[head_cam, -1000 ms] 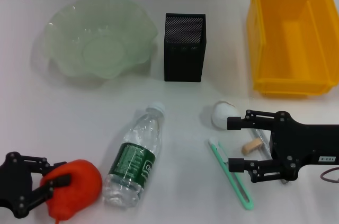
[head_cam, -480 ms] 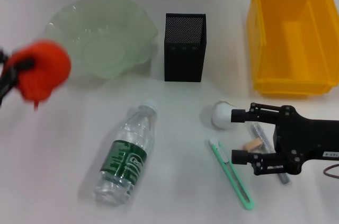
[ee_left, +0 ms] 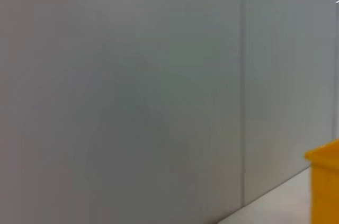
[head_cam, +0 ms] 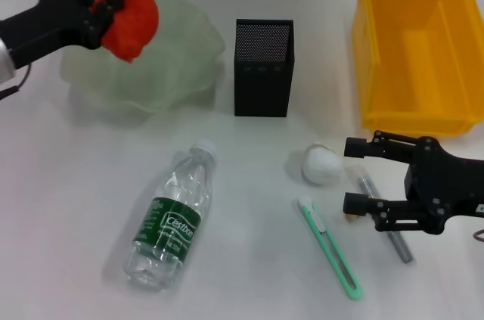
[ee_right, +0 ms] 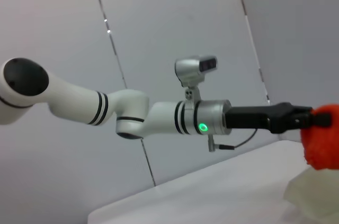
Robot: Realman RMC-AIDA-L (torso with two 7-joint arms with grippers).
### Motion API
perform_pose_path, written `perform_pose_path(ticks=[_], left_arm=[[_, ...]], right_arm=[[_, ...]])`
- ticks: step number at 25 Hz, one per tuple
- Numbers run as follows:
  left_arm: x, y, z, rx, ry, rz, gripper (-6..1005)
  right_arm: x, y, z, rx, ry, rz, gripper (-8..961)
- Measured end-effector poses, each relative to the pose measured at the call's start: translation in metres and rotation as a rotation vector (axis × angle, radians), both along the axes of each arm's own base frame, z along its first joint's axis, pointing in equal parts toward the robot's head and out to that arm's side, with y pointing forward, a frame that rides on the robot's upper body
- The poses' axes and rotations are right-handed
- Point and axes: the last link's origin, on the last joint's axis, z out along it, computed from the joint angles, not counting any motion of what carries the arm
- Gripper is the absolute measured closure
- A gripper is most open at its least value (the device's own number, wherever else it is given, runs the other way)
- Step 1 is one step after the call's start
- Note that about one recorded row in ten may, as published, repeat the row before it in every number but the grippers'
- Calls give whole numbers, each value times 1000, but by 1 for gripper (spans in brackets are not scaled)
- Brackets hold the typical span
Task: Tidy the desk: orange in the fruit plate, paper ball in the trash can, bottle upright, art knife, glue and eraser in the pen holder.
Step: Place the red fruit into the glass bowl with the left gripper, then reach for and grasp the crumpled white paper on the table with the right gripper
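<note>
White table (head_cam: 68, 206) carries the clutter. Left gripper (head_cam: 106, 11), jaws pinching the round orange fruit (head_cam: 128, 6), hangs over the pale green wavy glass plate (head_cam: 174, 70); next, lower and release. Right gripper (head_cam: 361, 176), jaws spread, waits beside the white crumpled paper ball (head_cam: 321, 164).

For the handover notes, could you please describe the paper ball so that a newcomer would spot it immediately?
Start at the black mesh pen holder mid-desk. On the white desk in front of it lies a small crumpled white paper ball, just off the right claw. It is the only round white thing; its neighbours are long and thin.
</note>
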Motion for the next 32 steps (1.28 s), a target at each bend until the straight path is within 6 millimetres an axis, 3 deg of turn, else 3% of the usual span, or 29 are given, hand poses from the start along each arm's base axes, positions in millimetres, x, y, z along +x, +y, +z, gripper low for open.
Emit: perform_pose_path(ticks=[4, 8, 10, 12, 13, 16, 17, 18, 20, 22, 25, 27, 28, 32], left_arm=[[-2, 6, -6, 17, -9, 48, 820], [-7, -1, 0, 40, -40, 38, 722], [-10, -12, 5, 35, -54, 8, 677], [-12, -29, 11, 1, -70, -44, 633], [-15, -40, 12, -25, -72, -67, 611], [-23, -65, 10, -95, -55, -103, 544], [-30, -83, 6, -133, -48, -105, 508], [-30, -83, 6, -133, -48, -105, 472], [-38, -97, 2, -151, -57, -87, 399], [-49, -110, -4, -152, -69, -56, 327], [-53, -116, -7, -152, -74, -46, 226], [-56, -121, -9, -155, -80, -38, 159], [-56, -121, -9, -155, -80, -38, 159], [-56, -122, -10, -162, -78, -38, 159]], right_arm=[[0, 1, 2, -18, 6, -30, 122], [-2, 6, 11, -38, -13, -48, 122], [-4, 8, 16, -50, -20, -59, 122], [-15, 20, 38, -69, -66, -108, 122], [-15, 20, 38, -69, -66, -108, 122], [-40, 38, 67, -89, -174, -183, 122], [-60, 48, 78, -111, -281, -229, 122], [-60, 48, 78, -111, -281, -229, 122], [-81, 56, 83, -115, -419, -264, 122], [-112, 70, 77, -108, -646, -326, 122], [-125, 78, 64, -118, -758, -351, 123], [-135, 85, 37, -153, -884, -373, 123], [-135, 85, 37, -153, -884, -373, 124], [-139, 89, -2, -168, -987, -359, 126]])
